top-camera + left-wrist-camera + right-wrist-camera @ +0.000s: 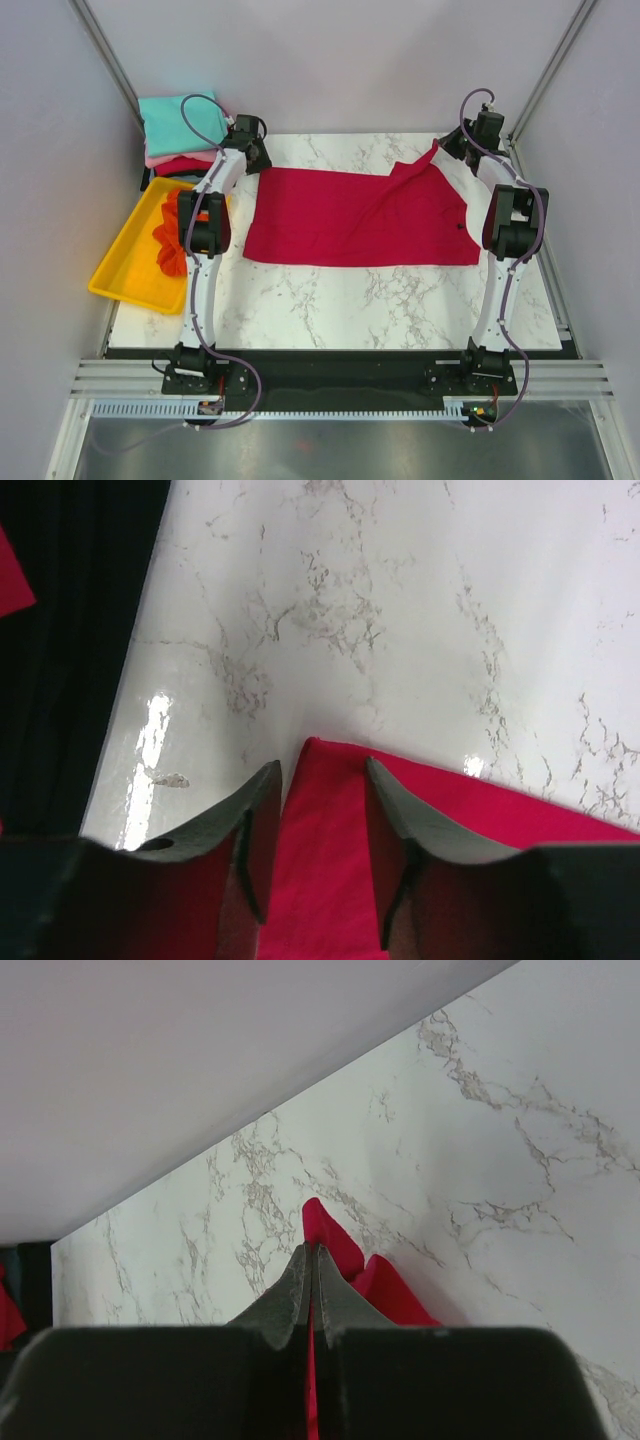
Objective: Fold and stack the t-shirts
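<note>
Stack of folded teal, pink, red t-shirts (pixel 180 125) lay behind yellow plastic tray (pixel 120 270); orange t-shirt (pixel 170 245) waited crumpled inside. Crimson t-shirt (pixel 355 220), right of tray, was unfolded: my right gripper (pixel 312 1250) pinched its corner, my left gripper (pixel 322 765) gaped.

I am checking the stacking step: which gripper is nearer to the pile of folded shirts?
Left. The left gripper is at the crimson shirt's far-left corner, just beside the pile; the right gripper pinches the shirt's far-right corner, on the opposite side.
</note>
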`<state>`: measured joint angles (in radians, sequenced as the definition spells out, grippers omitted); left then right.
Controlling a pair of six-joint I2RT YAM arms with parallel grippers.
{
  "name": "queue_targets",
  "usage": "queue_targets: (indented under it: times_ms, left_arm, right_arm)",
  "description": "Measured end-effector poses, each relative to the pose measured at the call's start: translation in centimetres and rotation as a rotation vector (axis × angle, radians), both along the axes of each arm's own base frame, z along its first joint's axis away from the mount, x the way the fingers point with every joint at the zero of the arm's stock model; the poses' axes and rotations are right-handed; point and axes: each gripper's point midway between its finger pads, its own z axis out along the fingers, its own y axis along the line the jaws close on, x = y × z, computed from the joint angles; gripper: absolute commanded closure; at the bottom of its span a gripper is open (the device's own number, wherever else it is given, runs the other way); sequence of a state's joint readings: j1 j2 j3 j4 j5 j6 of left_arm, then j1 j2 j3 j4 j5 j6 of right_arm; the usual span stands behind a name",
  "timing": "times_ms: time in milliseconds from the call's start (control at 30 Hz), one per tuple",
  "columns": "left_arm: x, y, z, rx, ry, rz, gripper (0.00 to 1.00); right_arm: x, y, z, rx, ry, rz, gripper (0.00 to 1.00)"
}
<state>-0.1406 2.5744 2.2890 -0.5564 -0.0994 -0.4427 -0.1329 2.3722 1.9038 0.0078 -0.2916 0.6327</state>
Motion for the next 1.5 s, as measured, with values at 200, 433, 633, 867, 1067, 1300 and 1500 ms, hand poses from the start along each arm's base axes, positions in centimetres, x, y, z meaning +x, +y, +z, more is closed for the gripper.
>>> queue_targets:
  times_ms: [200,433,633,867,1067,1300,1500]
  left_arm:
    - [0.2,-0.3,0.0,-0.015,-0.006,-0.012,0.65]
    - [0.3,-1.1,-0.1,-0.046,-0.012,-0.039,0.92]
    - [0.7,-1.4,-0.1,-0.057,-0.025,-0.053,0.98]
    - [0.2,-0.9,0.1,-0.055,-0.023,-0.048,0.98]
    - [-0.4,0.1,2.1,-0.047,-0.039,-0.044,0.98]
    - [-1.6,0.7,6.3,-0.048,-0.083,-0.044,0.98]
    - [-3.4,1.4,7.2,-0.047,-0.079,-0.036,0.98]
  right_arm:
    - [0.0,0.0,-0.1,0.001,0.001,0.002,1.0]
    - [0.0,0.3,-1.0,0.009,0.014,0.014,1.0]
    - [0.8,1.6,-2.3,0.065,0.014,0.085,1.0]
    - [1.6,3.0,-0.2,0.105,-0.034,0.152,1.0]
    - [1.8,4.1,1.9,0.126,-0.075,0.197,1.0]
    - [0.4,5.5,3.0,0.135,-0.068,0.225,1.0]
    - [-1.2,6.2,6.9,0.122,-0.117,0.24,1.0]
